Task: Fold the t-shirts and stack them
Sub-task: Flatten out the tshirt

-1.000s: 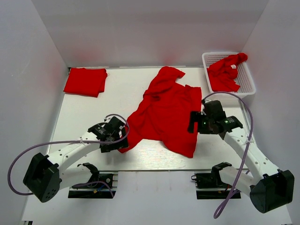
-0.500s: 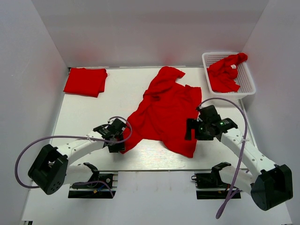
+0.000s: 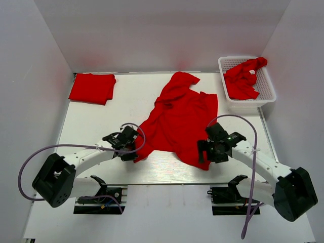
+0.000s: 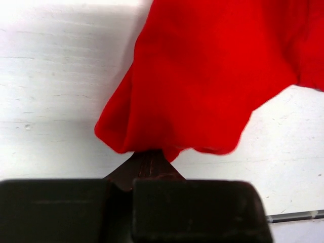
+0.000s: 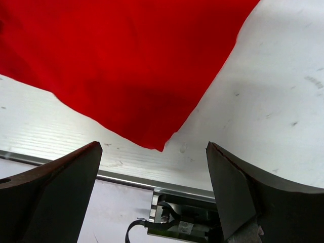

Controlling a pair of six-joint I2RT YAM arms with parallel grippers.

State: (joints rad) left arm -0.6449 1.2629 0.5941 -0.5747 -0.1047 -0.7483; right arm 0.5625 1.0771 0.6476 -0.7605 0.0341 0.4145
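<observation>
Left pincer (image 4: 149,161): pinched shut on the near-left corner of the spread t-shirt (image 3: 179,119), close to the tabletop's (image 3: 91,124) near edge. Right pincer (image 5: 153,148): wide open, one finger either side of that shirt's near-right corner, nothing gripped. Across the middle, rumpled, the shirt itself. Farther back: a folded t-shirt (image 3: 92,87) at the far-left corner; another t-shirt (image 3: 242,81) heaped in a white basket (image 3: 269,88) at the far-right corner
</observation>
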